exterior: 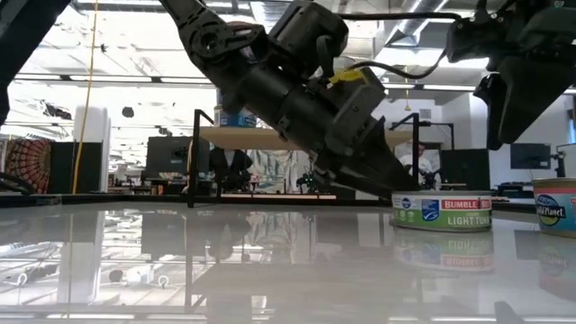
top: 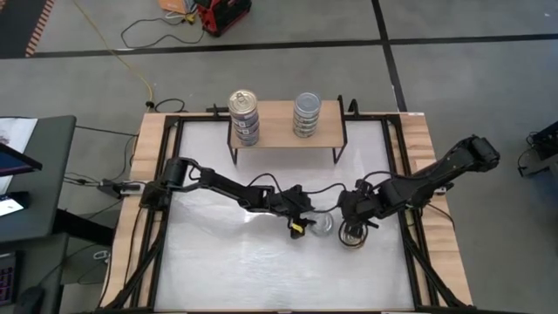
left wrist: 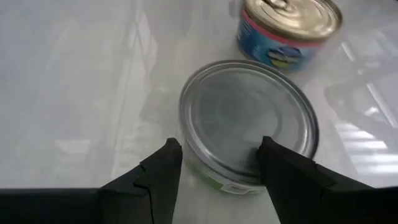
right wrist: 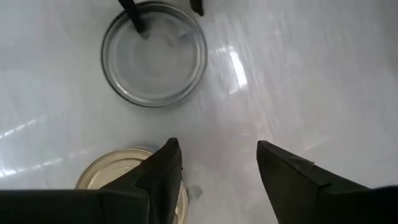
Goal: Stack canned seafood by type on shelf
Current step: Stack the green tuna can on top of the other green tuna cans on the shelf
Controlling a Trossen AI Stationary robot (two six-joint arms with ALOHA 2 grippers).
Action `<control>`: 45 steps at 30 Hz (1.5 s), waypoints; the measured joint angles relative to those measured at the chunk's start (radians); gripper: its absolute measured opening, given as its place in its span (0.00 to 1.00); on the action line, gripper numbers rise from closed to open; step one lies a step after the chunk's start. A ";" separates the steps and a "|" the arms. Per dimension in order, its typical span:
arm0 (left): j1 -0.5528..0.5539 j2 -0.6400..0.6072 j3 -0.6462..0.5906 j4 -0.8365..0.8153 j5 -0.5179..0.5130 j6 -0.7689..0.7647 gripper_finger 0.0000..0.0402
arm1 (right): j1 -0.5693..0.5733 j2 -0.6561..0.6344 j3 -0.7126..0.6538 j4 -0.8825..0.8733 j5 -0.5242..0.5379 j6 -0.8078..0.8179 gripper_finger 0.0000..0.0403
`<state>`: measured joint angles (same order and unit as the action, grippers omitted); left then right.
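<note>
From above, the white bench (top: 261, 270) is seen with the shelf (top: 283, 126) at its far side. Two stacks of cans are seen on the shelf: a gold-topped stack (top: 244, 116) and a silver-topped stack (top: 306, 114), well apart. The left gripper (top: 307, 225) is placed beside a silver-topped can (top: 325, 224) near the middle of the bench. The right gripper (top: 353, 228) is held over a gold-topped can (top: 353, 236) just beside it.

From bench height, the silver-topped can (exterior: 442, 211) is seen standing flat on the bench, with the left arm slanting down to it. A second can (exterior: 555, 206) is cut off by the picture's edge.

In the left wrist view, the silver-topped can (left wrist: 249, 121) is seen between the half-open jaws, which are set at its rim. It cannot be told if the can is squeezed. The gold-topped can (left wrist: 289, 31) is seen beyond.

In the right wrist view, the jaws are seen half open with nothing held. One finger (right wrist: 163, 168) is seen over the edge of the gold-topped can (right wrist: 115, 180).
</note>
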<state>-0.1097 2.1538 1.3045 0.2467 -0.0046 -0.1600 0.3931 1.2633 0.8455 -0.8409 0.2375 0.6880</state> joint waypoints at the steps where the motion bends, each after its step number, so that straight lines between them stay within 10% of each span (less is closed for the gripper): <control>1: -0.001 -0.003 0.000 -0.026 0.005 0.002 0.50 | 0.000 0.000 0.000 0.004 0.000 0.000 0.58; 25: -0.013 -0.083 -0.268 0.166 0.027 -0.053 0.34 | 0.010 -0.003 0.113 -0.018 -0.133 -0.046 0.58; 45: -0.079 -0.084 -0.347 0.272 -0.114 -0.043 0.34 | 0.058 0.001 -0.063 0.678 0.154 -0.222 0.58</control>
<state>-0.1889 2.0697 0.9575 0.5184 -0.1188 -0.2031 0.4511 1.2640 0.7825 -0.1628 0.3911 0.4656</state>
